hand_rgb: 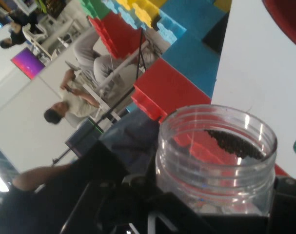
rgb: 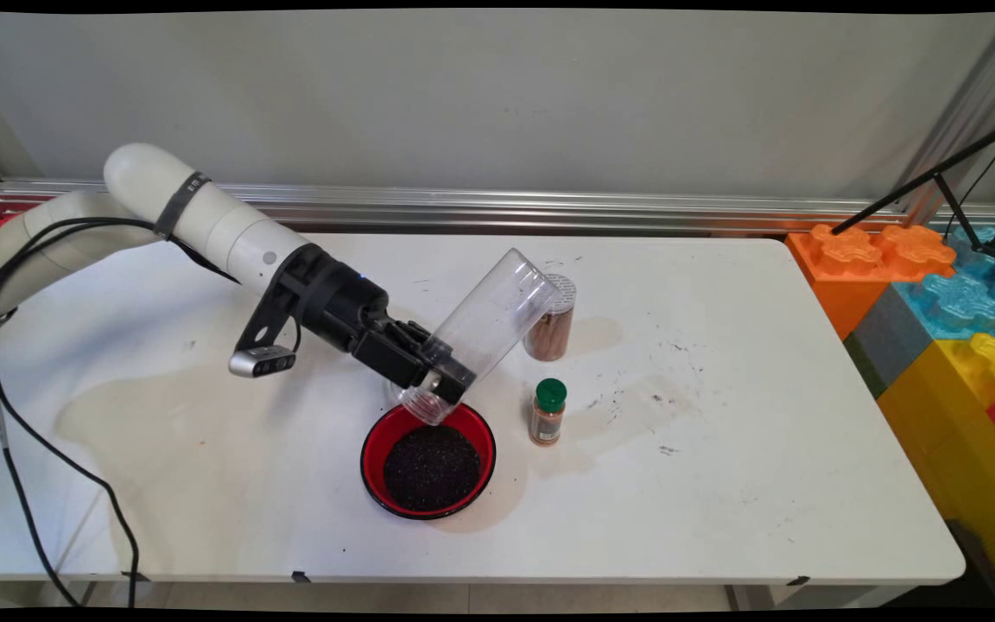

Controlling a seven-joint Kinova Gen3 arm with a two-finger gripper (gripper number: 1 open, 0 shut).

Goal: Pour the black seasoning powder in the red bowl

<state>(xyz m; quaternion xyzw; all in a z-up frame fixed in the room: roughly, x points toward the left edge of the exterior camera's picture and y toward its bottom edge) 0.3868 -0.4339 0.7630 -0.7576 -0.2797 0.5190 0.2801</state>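
My gripper [rgb: 437, 378] is shut on a clear plastic jar [rgb: 484, 333], which is tipped mouth-down over a red bowl [rgb: 377, 441]. A heap of black grains [rgb: 431, 466] lies in the bowl. In the hand view the jar's open mouth [hand_rgb: 216, 151] fills the lower middle, and a little black grain [hand_rgb: 233, 142] clings inside its rim. Behind the tilted jar stands a jar of brown sticks with a perforated lid [rgb: 552, 324]. A small spice bottle with a green cap [rgb: 548, 412] stands just right of the bowl.
Large foam blocks in orange [rgb: 869, 259], blue and yellow are stacked off the table's right end. A black tripod leg [rgb: 929, 181] slants above them. Black cables [rgb: 22, 432] hang from the arm at the left. Dark crumbs dot the table right of the bottles.
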